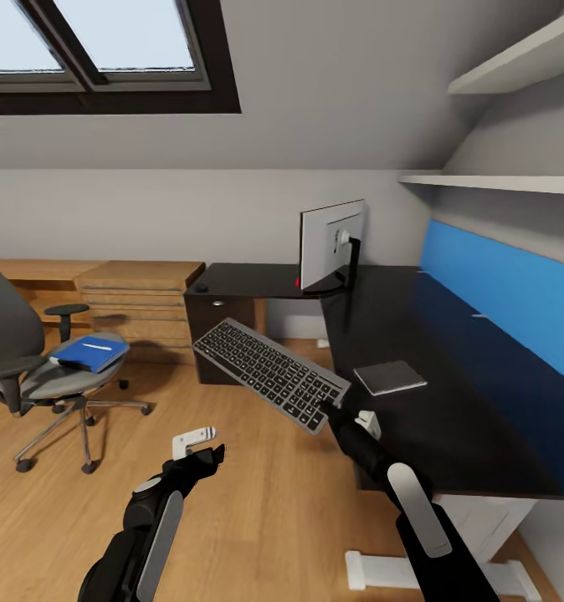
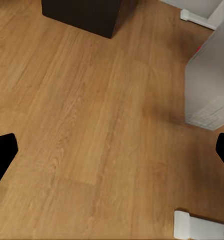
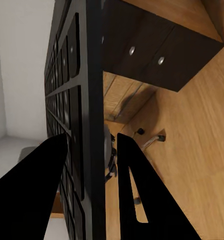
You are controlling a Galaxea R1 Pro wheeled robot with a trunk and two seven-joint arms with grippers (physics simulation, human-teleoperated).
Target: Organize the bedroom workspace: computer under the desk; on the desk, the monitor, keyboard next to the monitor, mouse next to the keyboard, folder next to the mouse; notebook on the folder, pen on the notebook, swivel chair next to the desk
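Note:
My right gripper (image 1: 328,408) is shut on one end of the slim grey keyboard (image 1: 269,372), holding it tilted in the air over the floor beside the black desk (image 1: 466,418). In the right wrist view the keyboard (image 3: 74,100) runs edge-on between the fingers (image 3: 141,200). The monitor (image 1: 332,247) stands on the desk's far corner, silver back towards me. A dark notebook (image 1: 389,376) lies on the desk. The swivel chair (image 1: 31,376) stands at the left with the blue folder (image 1: 89,353) and the pen (image 1: 96,346) on its seat. My left gripper (image 1: 200,447) hangs open above the floor, holding nothing. The pale computer (image 2: 209,82) stands on the floor.
A light wooden counter (image 1: 140,301) runs along the back wall behind the chair. The desk's drawers with silver knobs (image 3: 146,55) stand at its left end. White desk feet (image 1: 374,573) rest on the floor near my right arm. Shelves (image 1: 516,180) hang above the blue back panel (image 1: 516,301).

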